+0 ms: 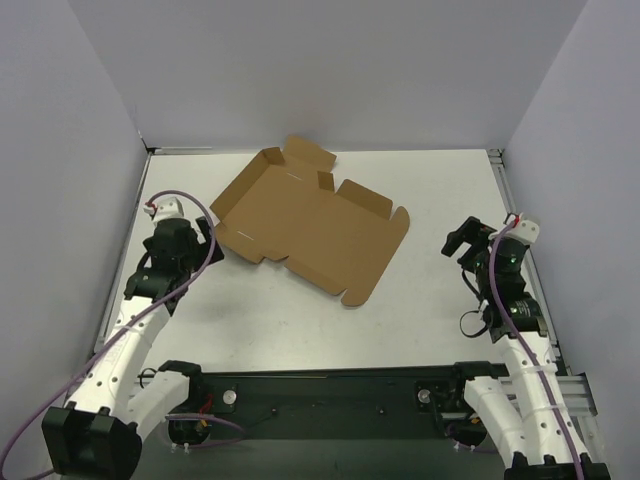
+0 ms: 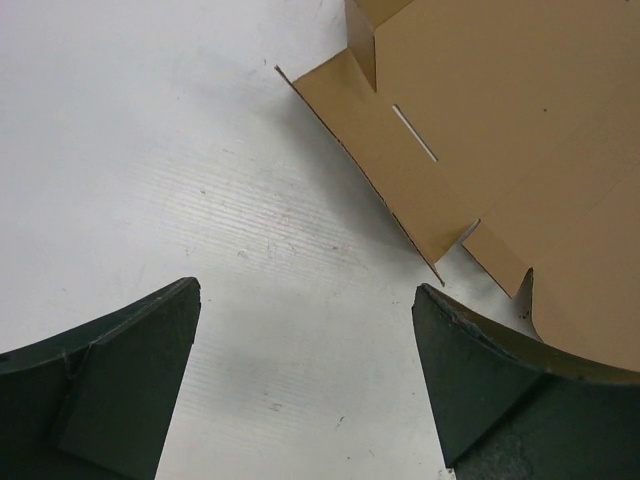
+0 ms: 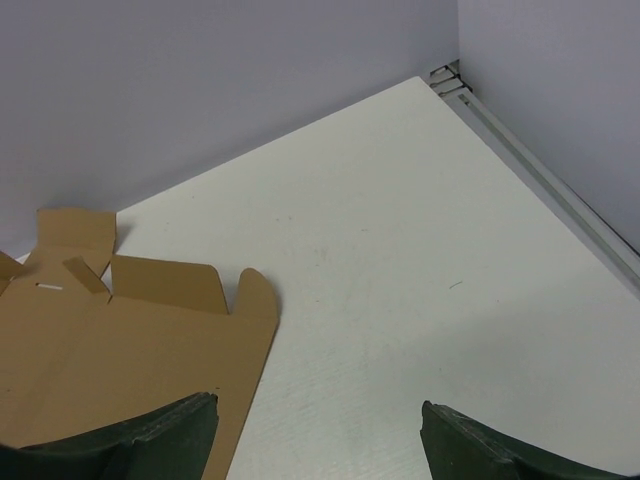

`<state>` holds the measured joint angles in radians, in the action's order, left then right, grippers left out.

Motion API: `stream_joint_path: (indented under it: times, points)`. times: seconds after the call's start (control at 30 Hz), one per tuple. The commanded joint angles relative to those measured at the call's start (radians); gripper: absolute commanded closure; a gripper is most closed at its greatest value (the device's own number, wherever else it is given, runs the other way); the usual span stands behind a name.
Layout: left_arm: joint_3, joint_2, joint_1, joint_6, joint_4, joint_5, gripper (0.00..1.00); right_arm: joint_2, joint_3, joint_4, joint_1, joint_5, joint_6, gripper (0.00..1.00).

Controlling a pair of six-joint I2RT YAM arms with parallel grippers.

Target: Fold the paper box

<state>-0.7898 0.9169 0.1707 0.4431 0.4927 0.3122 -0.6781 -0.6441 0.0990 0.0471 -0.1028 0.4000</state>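
Observation:
The paper box is a flat brown cardboard sheet with flaps and tabs, lying unfolded on the white table, slightly left of centre. Some of its far flaps stand a little raised. My left gripper is open just off the sheet's left edge, not touching it. In the left wrist view the paper box fills the upper right, and only bare table lies between the open left gripper. My right gripper is open, well to the right of the sheet. The right wrist view shows the paper box at lower left, beside the open right gripper.
Grey walls close the table on the left, back and right. A metal rail runs along the right edge, seen also as the rail in the right wrist view. The black base bar sits at the near edge.

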Motion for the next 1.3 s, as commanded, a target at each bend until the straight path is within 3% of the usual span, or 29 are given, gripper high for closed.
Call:
stream_joint_path:
  times: [0.0,0.33,0.67,0.77,1.27]
  points:
    - [-0.008,0.068,-0.037,0.071,0.018,-0.056,0.03,-0.043,-0.06,0.028,0.023,0.058,-0.003,0.17]
    - [-0.043,0.292,-0.157,0.115,-0.075,-0.298,0.03,-0.116,-0.115,0.068,0.108,0.089,-0.059,0.17]
    - [-0.046,0.387,-0.165,0.164,-0.2,-0.353,0.03,-0.141,-0.131,0.079,0.135,0.135,-0.11,0.17]
    - [-0.046,0.428,-0.212,0.18,-0.224,-0.386,0.03,-0.135,-0.131,0.09,0.138,0.141,-0.128,0.17]
    - [-0.097,0.548,-0.227,0.224,-0.341,-0.395,0.09,-0.166,-0.149,0.11,0.204,0.157,-0.156,0.17]
